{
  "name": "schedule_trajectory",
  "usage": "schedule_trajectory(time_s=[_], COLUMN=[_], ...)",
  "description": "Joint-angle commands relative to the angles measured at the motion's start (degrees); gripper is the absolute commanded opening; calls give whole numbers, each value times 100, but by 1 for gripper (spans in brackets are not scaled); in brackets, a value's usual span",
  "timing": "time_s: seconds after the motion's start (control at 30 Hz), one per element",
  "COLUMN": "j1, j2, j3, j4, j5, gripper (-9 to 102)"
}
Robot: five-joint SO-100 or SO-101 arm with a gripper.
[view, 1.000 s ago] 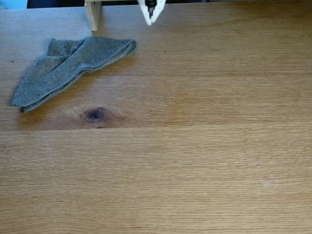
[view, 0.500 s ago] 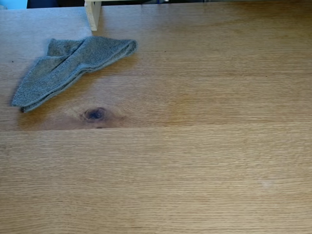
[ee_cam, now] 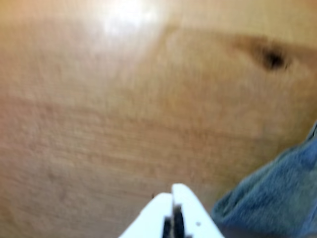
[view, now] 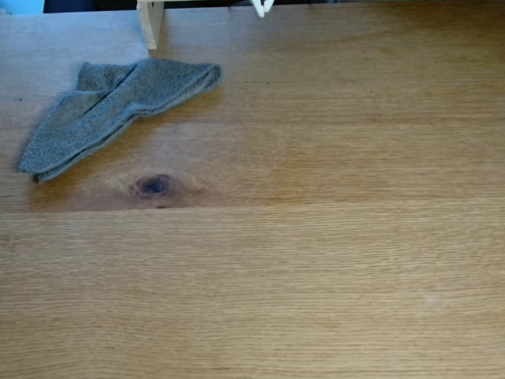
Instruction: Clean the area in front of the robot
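Where knot (view: 154, 185) darkens oak tabletop (view: 331, 260), cloth (view: 110, 106) (grey) lies.

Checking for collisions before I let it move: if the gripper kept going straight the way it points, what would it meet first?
Most likely bare tabletop. In the wrist view the gripper, fingers together, points over open wood; the grey cloth lies off to the right and the dark knot farther ahead to the right. The blur leaves depth uncertain.
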Motion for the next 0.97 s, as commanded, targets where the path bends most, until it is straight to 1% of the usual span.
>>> schedule_trajectory(time_s=[0.0, 0.3, 0.93], j1=[0, 396, 396], j2=[70, 70, 70], j3=[554, 545, 545], j4=[272, 272, 272], j5=[-97, -123, -123], gripper=[0, 0, 0])
